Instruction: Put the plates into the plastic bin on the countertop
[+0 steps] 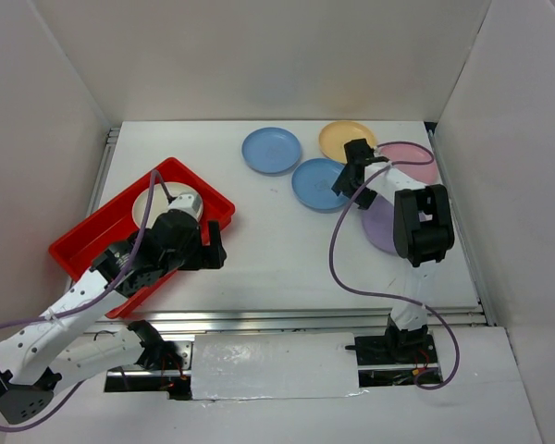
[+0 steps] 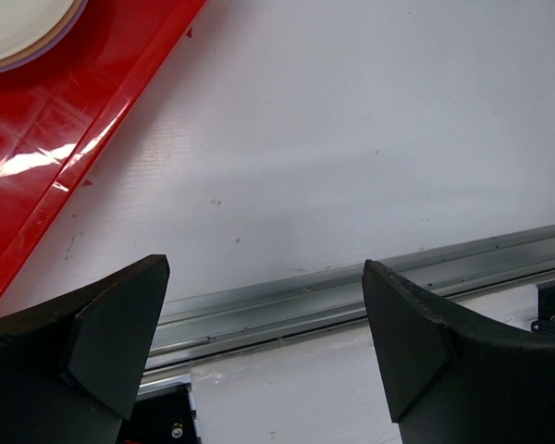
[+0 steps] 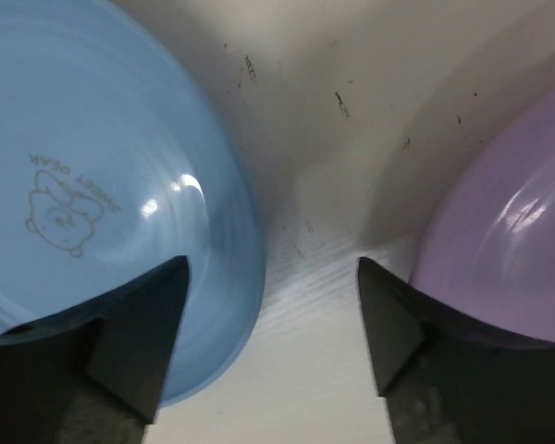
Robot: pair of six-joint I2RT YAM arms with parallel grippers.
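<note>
The red plastic bin (image 1: 83, 245) sits at the left of the white countertop (image 1: 277, 250). It holds a cream plate (image 1: 155, 202). In the left wrist view the bin (image 2: 65, 120) shows that cream plate (image 2: 14, 28) with a purple edge under it. My left gripper (image 1: 215, 250) is open and empty beside the bin's near right rim; its own view (image 2: 264, 310) confirms this. Two blue plates (image 1: 271, 150) (image 1: 316, 185), a yellow one (image 1: 340, 139), a pink one (image 1: 414, 163) and a purple one (image 1: 379, 227) lie at the back right. My right gripper (image 1: 349, 178) is open, low over the nearer blue plate's (image 3: 92, 166) right rim.
A lilac plate's edge (image 3: 509, 250) lies by my right gripper's right finger. A metal rail (image 2: 351, 282) runs along the front edge. White walls (image 1: 509, 139) close in the sides and the back. A purple cable (image 1: 338, 268) loops over the surface near the right arm.
</note>
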